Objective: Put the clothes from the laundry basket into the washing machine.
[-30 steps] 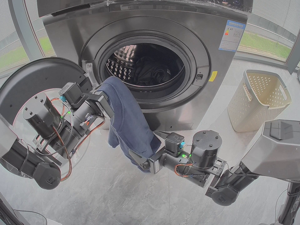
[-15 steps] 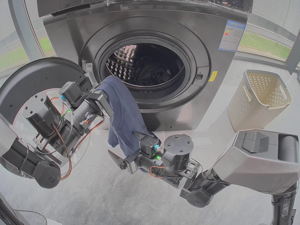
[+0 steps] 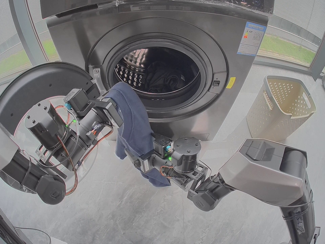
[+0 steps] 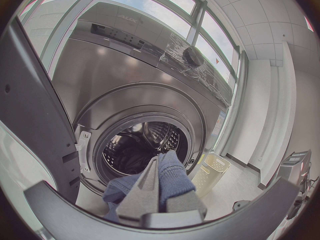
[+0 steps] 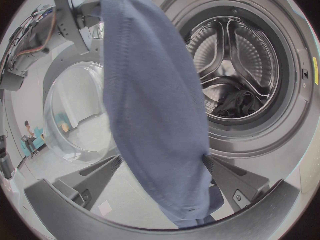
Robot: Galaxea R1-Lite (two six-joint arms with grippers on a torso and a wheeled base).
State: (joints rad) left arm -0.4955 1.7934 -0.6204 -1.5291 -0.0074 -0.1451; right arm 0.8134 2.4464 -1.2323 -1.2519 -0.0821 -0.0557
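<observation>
Blue knit garment (image 3: 135, 126) noted: hangs lengthwise from clamped left hand (image 3: 111, 100), before grey steel washing machine's (image 3: 210, 34) open drum; straddled low by wide-open, empty right hand (image 5: 161, 160).

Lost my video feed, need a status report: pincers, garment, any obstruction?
Left pincer shut on blue garment, by the drum mouth. Right pincer open, straddling its hanging tail. Door swung open; dark clothes already in drum.
</observation>
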